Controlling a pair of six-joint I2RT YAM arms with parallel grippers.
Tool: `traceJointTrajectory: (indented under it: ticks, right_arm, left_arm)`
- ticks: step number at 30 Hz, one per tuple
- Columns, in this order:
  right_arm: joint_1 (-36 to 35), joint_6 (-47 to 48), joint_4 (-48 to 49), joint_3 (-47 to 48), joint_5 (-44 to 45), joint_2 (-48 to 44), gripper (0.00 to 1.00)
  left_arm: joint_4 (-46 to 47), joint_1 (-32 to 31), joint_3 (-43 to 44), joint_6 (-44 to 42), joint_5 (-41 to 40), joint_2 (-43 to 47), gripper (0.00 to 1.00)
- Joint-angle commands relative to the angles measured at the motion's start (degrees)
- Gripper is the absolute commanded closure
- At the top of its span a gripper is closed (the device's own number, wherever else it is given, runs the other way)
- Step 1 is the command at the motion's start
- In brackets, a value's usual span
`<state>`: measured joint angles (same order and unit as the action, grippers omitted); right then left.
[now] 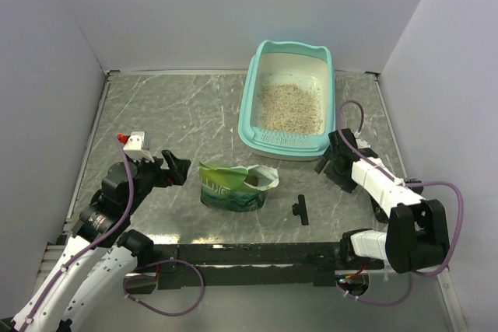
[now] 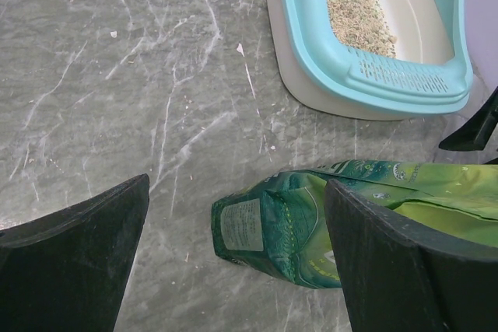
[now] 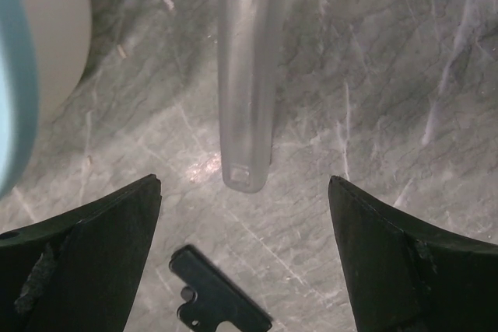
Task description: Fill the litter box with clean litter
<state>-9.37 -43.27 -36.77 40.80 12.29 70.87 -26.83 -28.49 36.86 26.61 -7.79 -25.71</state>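
The teal litter box (image 1: 284,143) stands at the back right of the table, with a tan layer of clean litter (image 1: 290,106) spread over its white floor. Its perforated front rim (image 2: 393,77) and some litter (image 2: 354,13) show in the left wrist view. My left gripper (image 1: 180,169) is open just left of a green crinkled pouch (image 1: 229,188). The pouch's end (image 2: 272,227) lies ahead of the open left gripper (image 2: 237,184), untouched. My right gripper (image 1: 331,155) is open by the box's front right corner, and the right gripper (image 3: 245,180) holds nothing.
A clear plastic tube-like piece (image 3: 247,75) lies on the marble table ahead of the right gripper. A small black clip-like part (image 3: 218,301) lies below it, and shows again (image 1: 301,209) right of the pouch. The box's teal edge (image 3: 12,91) is at the left.
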Motion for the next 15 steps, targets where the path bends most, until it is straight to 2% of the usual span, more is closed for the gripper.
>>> traceJointTrajectory:
  ticks: [1,8,10,14,15]
  right_arm:
    - [0.0,-1.4,1.4,2.2,2.9,3.2,0.05]
    - [0.0,-2.2,2.1,3.1,3.9,8.5,0.05]
    - [0.0,-2.3,1.9,3.5,3.8,10.2,0.08]
    - [0.0,-2.3,3.9,2.9,3.4,11.3,0.25]
    - [0.0,-2.1,4.2,2.7,3.3,11.7,0.37]
  left_arm:
    - [2.5,-0.2,0.1,-0.5,0.5,-0.1,0.03]
    - [2.5,-0.2,0.1,-0.4,0.3,-0.3,0.03]
    - [2.5,-0.2,0.1,-0.5,0.2,-0.3,0.03]
    - [2.5,-0.2,0.1,-0.6,0.6,-0.4,0.03]
    - [2.5,-0.2,0.1,-0.7,0.7,-0.5,0.03]
